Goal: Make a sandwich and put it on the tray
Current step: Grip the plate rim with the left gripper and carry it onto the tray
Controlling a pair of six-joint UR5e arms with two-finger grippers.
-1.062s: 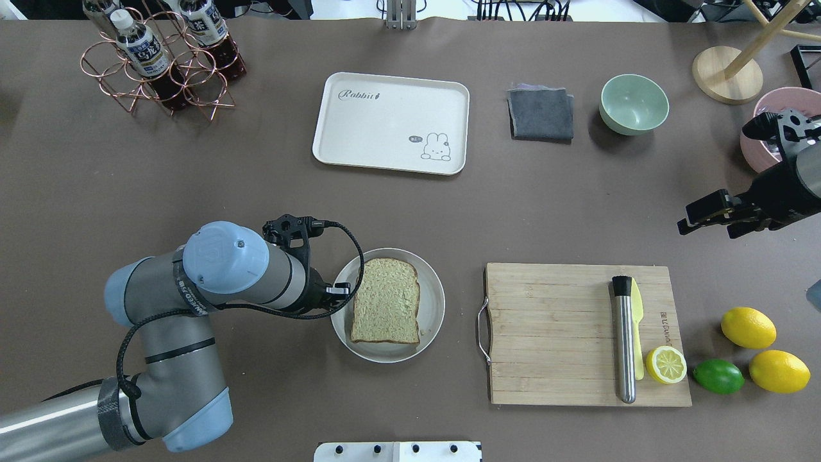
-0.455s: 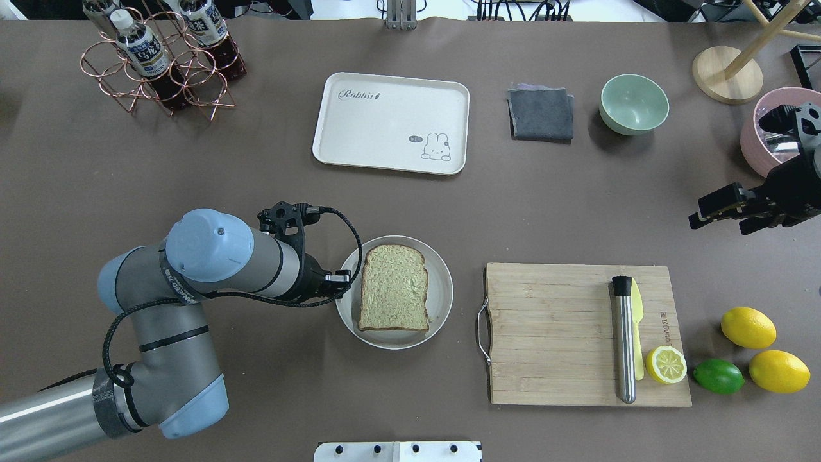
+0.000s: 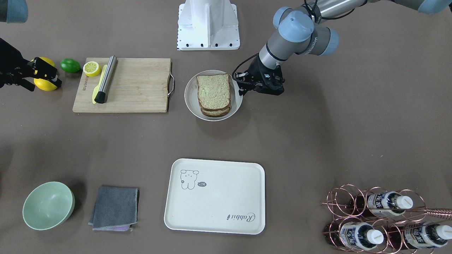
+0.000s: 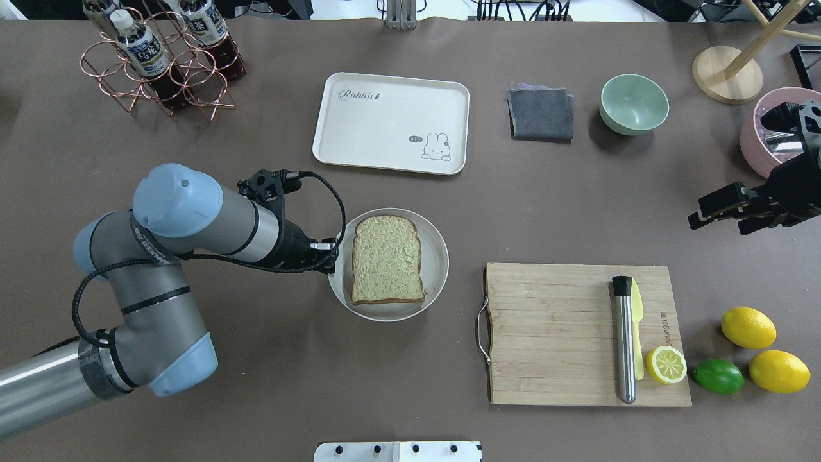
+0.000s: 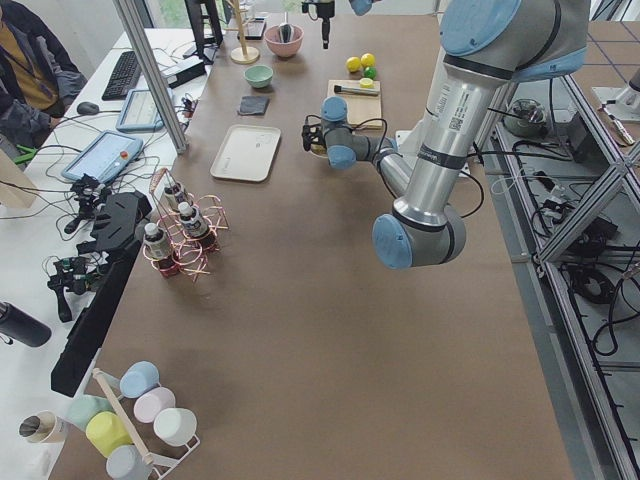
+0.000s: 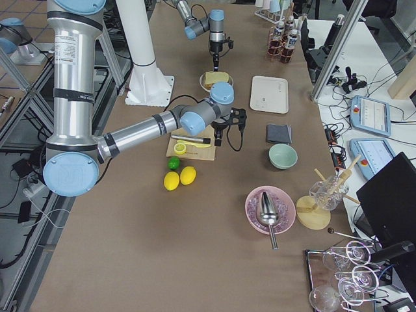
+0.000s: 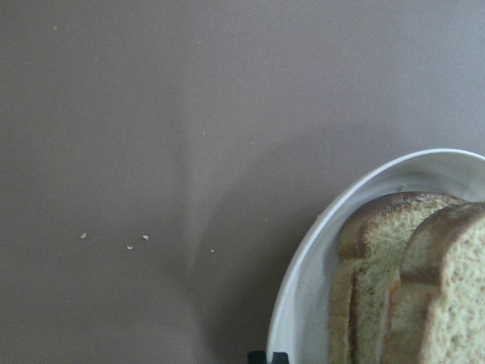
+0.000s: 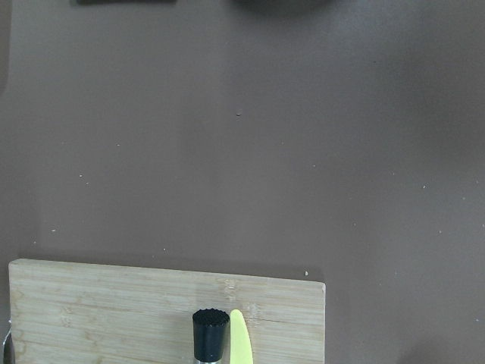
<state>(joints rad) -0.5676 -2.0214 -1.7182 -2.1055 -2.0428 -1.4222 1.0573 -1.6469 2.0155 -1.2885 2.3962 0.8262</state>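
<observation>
The sandwich (image 4: 387, 260) is two stacked bread slices with brown crusts on a round white plate (image 4: 439, 256). No egg shows. The stack also shows in the front view (image 3: 213, 91) and the left wrist view (image 7: 379, 296). My left gripper (image 4: 330, 247) is shut on the plate's left rim (image 7: 303, 280). The cream tray (image 4: 385, 122) lies empty a little beyond the plate, near the table's far side (image 3: 219, 208). My right gripper (image 4: 696, 215) hovers open and empty at the far right, above the table beyond the cutting board.
A wooden cutting board (image 4: 564, 333) right of the plate holds a metal cylinder (image 4: 623, 340), a yellow knife and a lemon half (image 4: 666, 364). Lemons and a lime lie beside it. A grey cloth (image 4: 541, 113), a green bowl (image 4: 634, 102) and a bottle rack (image 4: 160, 58) stand at the back.
My left gripper has lifted the plate with the bread and is carrying it away from the robot, toward the tray. My right gripper rose a little, then held still.
</observation>
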